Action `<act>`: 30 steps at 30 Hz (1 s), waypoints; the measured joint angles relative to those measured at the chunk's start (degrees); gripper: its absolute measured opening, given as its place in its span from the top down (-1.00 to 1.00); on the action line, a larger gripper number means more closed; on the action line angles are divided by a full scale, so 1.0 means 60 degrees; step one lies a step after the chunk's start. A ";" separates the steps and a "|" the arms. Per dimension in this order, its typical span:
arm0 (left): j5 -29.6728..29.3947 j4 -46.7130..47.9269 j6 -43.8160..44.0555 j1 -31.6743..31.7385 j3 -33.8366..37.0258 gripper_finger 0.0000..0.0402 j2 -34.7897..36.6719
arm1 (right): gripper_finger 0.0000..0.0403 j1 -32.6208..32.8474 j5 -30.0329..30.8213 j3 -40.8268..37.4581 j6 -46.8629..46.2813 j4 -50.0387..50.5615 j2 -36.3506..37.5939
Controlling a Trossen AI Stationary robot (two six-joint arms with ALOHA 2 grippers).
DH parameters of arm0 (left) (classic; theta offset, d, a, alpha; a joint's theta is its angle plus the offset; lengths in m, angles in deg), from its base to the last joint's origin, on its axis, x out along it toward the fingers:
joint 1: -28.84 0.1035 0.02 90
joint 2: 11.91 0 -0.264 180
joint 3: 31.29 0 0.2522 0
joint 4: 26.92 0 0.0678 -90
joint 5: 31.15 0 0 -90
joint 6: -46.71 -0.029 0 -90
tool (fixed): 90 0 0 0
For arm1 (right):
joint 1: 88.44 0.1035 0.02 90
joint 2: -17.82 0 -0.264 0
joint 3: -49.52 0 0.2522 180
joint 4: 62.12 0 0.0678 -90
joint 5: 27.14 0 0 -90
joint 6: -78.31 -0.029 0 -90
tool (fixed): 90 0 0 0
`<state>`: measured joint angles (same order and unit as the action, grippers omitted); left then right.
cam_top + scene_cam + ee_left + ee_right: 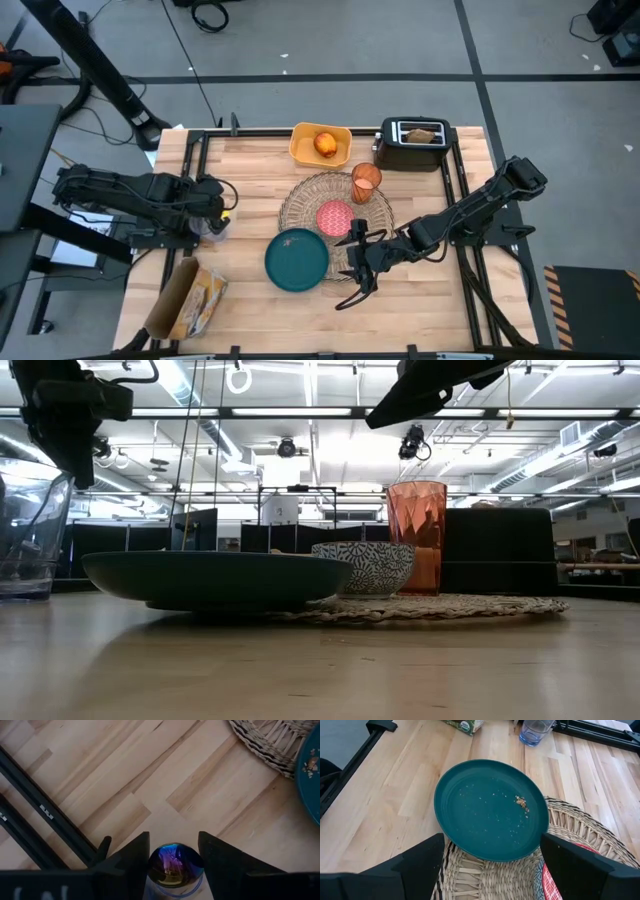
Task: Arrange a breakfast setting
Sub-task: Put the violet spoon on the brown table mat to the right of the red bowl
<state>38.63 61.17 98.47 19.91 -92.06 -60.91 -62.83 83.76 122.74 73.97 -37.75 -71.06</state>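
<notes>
Blue-green iridescent spoon (175, 865) stood upright in a clear glass (535, 732), directly beneath the left pincer (174, 840); grip: cannot tell. Right pincer (492, 845) was wide above the dark teal plate (485, 805).

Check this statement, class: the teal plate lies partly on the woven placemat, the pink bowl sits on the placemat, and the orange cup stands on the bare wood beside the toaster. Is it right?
Not quite. The orange cup stands on the woven placemat, not on bare wood; the high view shows this. The teal plate does lie partly on the placemat, and the pink bowl sits on it.
</notes>
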 joint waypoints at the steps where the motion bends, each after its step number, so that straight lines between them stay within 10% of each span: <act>1: 0.0047 -0.0001 -0.0038 0.0000 -0.0004 0.15 0.0002 | -0.67 0.0001 0.0000 0.0000 0.0000 -0.0002 0.0000; 30: 0.0540 0.2374 -0.2424 0.0022 -0.5665 0.16 -0.0017 | -0.66 -0.0079 0.0044 0.0002 0.0144 -0.1031 0.0000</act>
<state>41.87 75.41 83.93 20.04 -126.05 -61.01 -63.31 84.03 122.75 74.84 -43.94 -71.06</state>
